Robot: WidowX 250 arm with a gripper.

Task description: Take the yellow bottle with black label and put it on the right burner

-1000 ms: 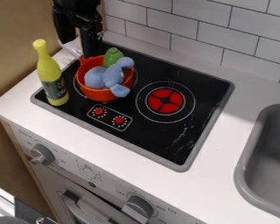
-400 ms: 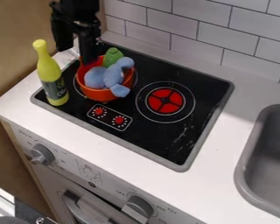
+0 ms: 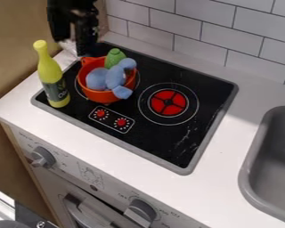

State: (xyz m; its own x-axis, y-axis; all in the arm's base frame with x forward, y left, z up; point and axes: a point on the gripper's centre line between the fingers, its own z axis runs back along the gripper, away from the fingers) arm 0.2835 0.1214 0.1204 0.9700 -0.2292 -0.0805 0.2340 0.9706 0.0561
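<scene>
Where the yellow bottle (image 3: 51, 80) stands: upright on the stovetop (image 3: 156, 138), likely steadied by its base
Fingers (image 3: 85, 42): spread, holding nothing
Right burner (image 3: 160, 98): the bottle's intended spot

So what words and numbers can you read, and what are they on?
None that I can read for sure.
Yellow bottle, on its black label: pale letters, too small.
Oven front, by the gray knobs: tiny print, too small.
</scene>
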